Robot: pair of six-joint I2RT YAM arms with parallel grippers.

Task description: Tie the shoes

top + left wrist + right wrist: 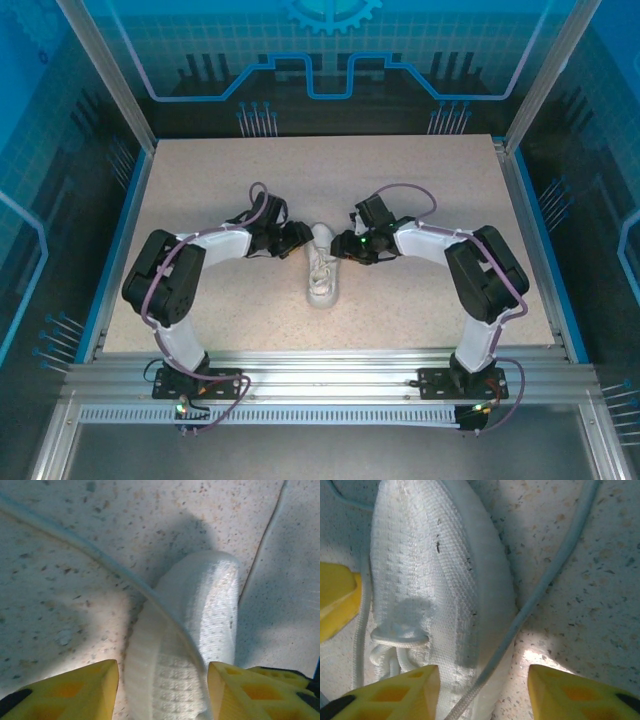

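So, left pincer (162, 680) sits half open straddling one end of the small white knit sneaker (200, 610); right pincer (482, 680), also half open and gripping nothing, has the sneaker's side and a thin white lace (545, 580) between its fingers.

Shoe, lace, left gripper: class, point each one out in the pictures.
shoe (322, 268): top view, its white upper.
lace (545, 580): right wrist view, loose strand beside the shoe.
left gripper (162, 680): left wrist view, midway between its fingertips.
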